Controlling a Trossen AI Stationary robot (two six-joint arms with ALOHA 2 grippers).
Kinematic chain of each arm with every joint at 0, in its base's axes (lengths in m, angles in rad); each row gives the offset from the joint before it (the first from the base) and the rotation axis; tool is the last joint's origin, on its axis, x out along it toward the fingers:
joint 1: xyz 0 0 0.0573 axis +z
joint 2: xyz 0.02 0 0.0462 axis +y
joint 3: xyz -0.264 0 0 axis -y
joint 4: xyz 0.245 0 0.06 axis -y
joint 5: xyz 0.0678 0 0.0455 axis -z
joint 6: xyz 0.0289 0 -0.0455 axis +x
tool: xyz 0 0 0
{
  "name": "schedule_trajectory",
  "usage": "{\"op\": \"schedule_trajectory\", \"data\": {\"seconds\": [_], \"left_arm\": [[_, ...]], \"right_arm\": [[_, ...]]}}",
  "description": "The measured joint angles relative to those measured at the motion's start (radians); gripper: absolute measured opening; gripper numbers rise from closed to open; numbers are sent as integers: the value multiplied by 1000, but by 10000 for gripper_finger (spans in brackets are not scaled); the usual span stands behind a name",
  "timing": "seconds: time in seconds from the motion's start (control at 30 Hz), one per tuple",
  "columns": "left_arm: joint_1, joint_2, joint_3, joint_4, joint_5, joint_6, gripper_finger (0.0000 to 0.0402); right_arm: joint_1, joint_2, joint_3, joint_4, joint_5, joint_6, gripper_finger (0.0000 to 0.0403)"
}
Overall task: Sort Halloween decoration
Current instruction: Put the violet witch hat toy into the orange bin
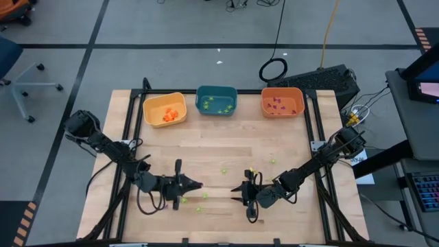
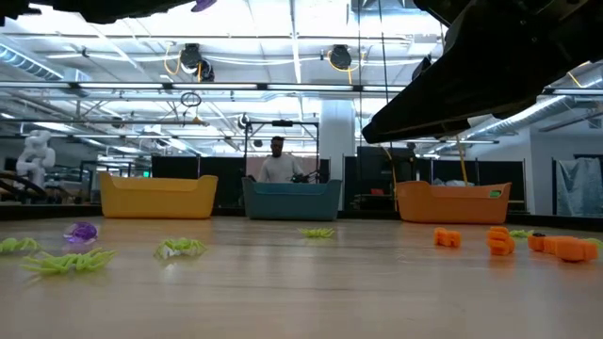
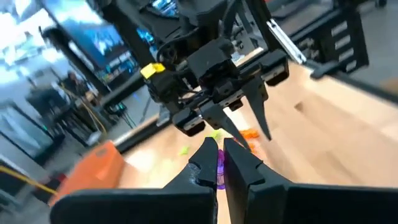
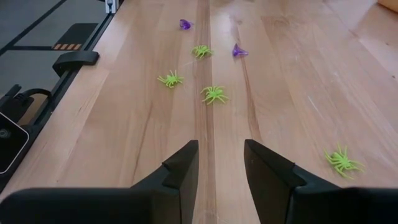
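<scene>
Wooden planks made up the table (image 1: 226, 154), the biggest thing in sight, framed by dark rails. Along its far edge stood three bins in a row — a yellow bin (image 1: 164, 109) holding orange trinkets, a teal bin (image 1: 217, 100) with light-green ones, and an orange bin (image 1: 282, 102) with purple ones inside. In the low view a person (image 2: 279, 162) showed behind the teal bin, out in the room.

Both dark arms reached in from the sides toward the near middle of the table, tips facing each other. At the left gripper (image 3: 219, 163) the fingers were pressed nearly together, pinching a small purple trinket (image 3: 220, 168) between the tips, raised off the wood. Opposite it, the right gripper (image 4: 220, 163) pointed down the table with its fingers parted partway and nothing between them — only bare wood showed in the gap.

Loose pieces of the Halloween decoration lay scattered on the table between and around the grippers. Ahead of the right gripper were several light-green spiders (image 4: 214, 94), one more off to the side (image 4: 342, 161), and two purple pieces (image 4: 239, 51) farther on. From table height, a few orange trinkets (image 2: 499, 242) lay together on the wood, well apart from a purple piece (image 2: 81, 231) and more green spiders (image 2: 179, 248).
</scene>
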Motion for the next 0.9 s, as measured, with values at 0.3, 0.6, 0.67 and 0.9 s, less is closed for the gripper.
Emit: {"op": "schedule_trajectory", "data": {"seconds": [0.3,0.6,0.67,0.9], "left_arm": [[0,0,0,-9,81,325,6],[0,0,0,-15,85,425,6],[0,0,0,-25,85,425,6],[0,0,0,-35,85,362,6]], "right_arm": [[0,0,0,0,0,0,114],[0,0,0,0,0,0,114],[0,0,0,0,0,0,114],[0,0,0,0,0,0,114]]}}
